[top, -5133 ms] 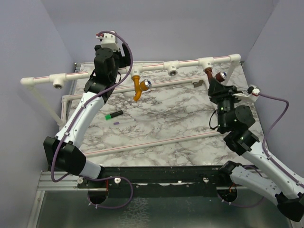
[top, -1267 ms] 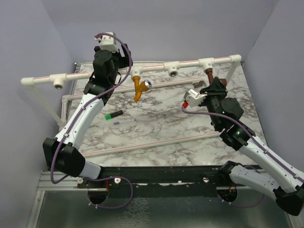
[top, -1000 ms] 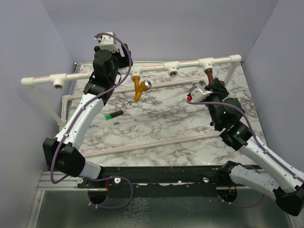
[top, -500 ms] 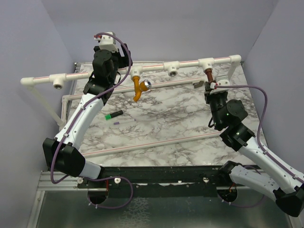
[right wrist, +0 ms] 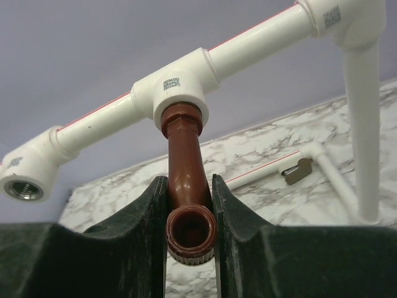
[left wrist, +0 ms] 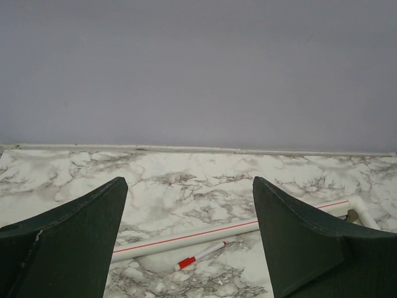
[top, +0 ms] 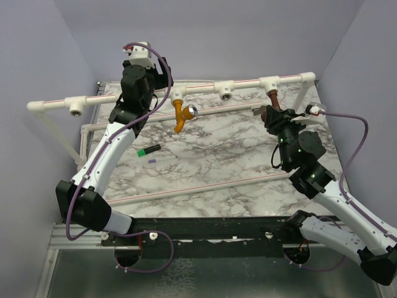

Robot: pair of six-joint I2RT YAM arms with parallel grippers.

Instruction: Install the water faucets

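Observation:
The reddish-brown faucet point(right wrist: 186, 186) hangs from a white T-fitting point(right wrist: 177, 90) on the pipe rail; it also shows in the top view point(top: 272, 99). My right gripper point(right wrist: 189, 214) is shut on this faucet, its jaws pressed against both sides of the brown spout; in the top view the gripper point(top: 273, 116) sits just below that fitting. The orange-yellow faucet point(top: 181, 115) with its silver knob hangs from another T-fitting point(top: 177, 95) further left. My left gripper point(left wrist: 186, 217) is open and empty, raised at the back left by the rail point(top: 144, 87).
A green marker pen point(top: 149, 149) lies on the marble table. A red-and-white pen point(left wrist: 201, 254) lies by a low white pipe point(left wrist: 186, 239). Open T-fittings sit at the rail's middle point(top: 224, 92) and left point(top: 75, 108). A small metal piece point(right wrist: 299, 169) lies by the low pipe.
My right wrist has rotated around the brown faucet, its cable swinging from the left side over to the right. The left arm and the orange-yellow faucet have not moved.

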